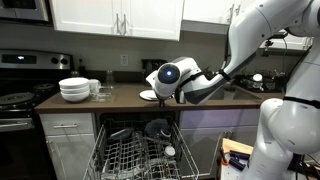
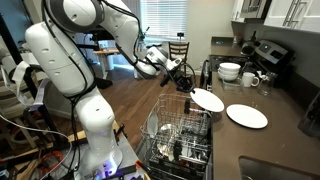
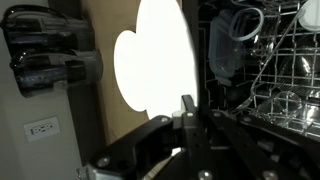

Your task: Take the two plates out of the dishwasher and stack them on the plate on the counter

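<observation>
Gripper (image 2: 187,84) clamped on the rim of a round white ceramic plate (image 2: 207,99), held tilted above the pale grey wire rack (image 2: 178,126) of the built-in dishwasher (image 2: 172,152), the matching plate (image 2: 247,116) on the dark brown tabletop (image 2: 287,130) lying at its four o'clock; a rim-only hold, in my judgement, risks slip or chipping on stacking.

A stack of white bowls (image 1: 75,89) stood near the black stove (image 1: 15,100), with a white mug (image 2: 250,79) just beside the stack. White upper cabinets (image 1: 115,17) hung above. A wooden chair (image 2: 178,50) stood on the wood floor (image 2: 130,105) before a bright window (image 2: 165,18). A wall outlet (image 3: 42,128) appeared in the wrist view.
</observation>
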Robot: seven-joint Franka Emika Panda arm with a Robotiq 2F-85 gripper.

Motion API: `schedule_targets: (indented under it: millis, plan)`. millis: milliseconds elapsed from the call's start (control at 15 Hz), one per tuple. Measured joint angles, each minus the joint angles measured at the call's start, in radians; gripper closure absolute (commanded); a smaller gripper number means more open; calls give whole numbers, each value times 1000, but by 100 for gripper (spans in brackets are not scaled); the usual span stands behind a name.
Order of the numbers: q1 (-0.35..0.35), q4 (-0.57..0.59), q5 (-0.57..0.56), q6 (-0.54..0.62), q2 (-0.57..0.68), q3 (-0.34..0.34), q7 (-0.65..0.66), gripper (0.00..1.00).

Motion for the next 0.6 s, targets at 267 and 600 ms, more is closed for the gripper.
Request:
schedule_targets:
  millis: [267, 600]
  plan:
    - [-1, 27, -64, 0, 23, -26, 0, 98]
    - [-1, 105, -94, 4, 99, -51, 0, 98]
